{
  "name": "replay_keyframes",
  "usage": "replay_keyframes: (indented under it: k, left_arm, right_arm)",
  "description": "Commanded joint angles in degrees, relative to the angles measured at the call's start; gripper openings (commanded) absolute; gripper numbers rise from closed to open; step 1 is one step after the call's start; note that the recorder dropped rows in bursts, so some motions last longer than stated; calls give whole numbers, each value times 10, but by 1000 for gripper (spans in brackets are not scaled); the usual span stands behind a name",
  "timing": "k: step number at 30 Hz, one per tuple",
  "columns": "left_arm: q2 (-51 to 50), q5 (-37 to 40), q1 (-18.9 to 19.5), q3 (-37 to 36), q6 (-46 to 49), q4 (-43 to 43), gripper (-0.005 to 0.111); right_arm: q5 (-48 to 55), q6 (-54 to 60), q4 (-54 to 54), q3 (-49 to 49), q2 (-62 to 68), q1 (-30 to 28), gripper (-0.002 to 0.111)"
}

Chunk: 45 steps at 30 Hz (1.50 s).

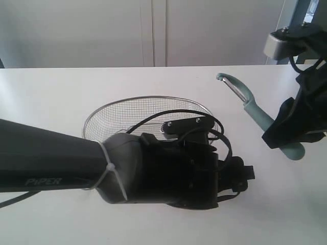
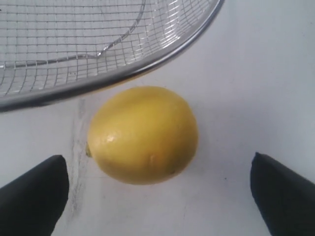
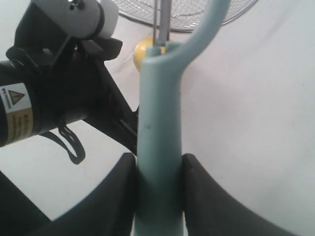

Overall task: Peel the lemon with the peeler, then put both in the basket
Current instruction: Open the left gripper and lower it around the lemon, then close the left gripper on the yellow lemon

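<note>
A white surface [image 1: 51, 92] fills the scene from the near edge to the pale wall behind it. The biggest thing on view is the left arm [image 1: 51, 158], a dark grey tube that comes in from the near left and crosses in front of most of the basket. The basket [image 1: 102, 115], a wide shallow oval of silver wire mesh with a thick steel rim, sits on the surface around the middle, and nothing shows inside the part of it that can be seen.

The right arm [image 1: 301, 81] hangs down at the far right. Its right pincer [image 1: 286, 132] is clamped on the thick handle of the peeler [image 1: 253, 109]. In the right wrist view the two black fingers [image 3: 118, 196] press against both sides of the pale teal handle. The peeler slants with its hooked head and blade toward the far left, and its rounded butt end sticks out on the near side.

The left pincer [image 2: 157, 196] has its fingers spread wide apart and holds nothing. The lemon [image 2: 142, 135] lies between them on the surface, touching neither. It is bright yellow and rests just outside the basket rim, probably at its near right, though the arm hides it in the exterior view.
</note>
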<state>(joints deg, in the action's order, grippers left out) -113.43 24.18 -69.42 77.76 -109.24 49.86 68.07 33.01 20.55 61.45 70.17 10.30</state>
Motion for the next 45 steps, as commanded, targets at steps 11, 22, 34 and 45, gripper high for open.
replay_keyframes:
  k: [11,22,34,45]
  left_arm:
    - [-20,14,-5,0,-69,59,105]
    - [-35,8,-5,3,-116,109,105]
    - [-40,13,-4,3,-116,122,105]
    - [-59,11,1,23,-116,122,105]
  right_arm:
    - [-5,-3,4,-3,-4,-7,0]
    - [-5,-3,4,-3,-4,-7,0]
    - [-5,-3,4,-3,-4,-7,0]
    - [-7,-3,4,-3,-4,-7,0]
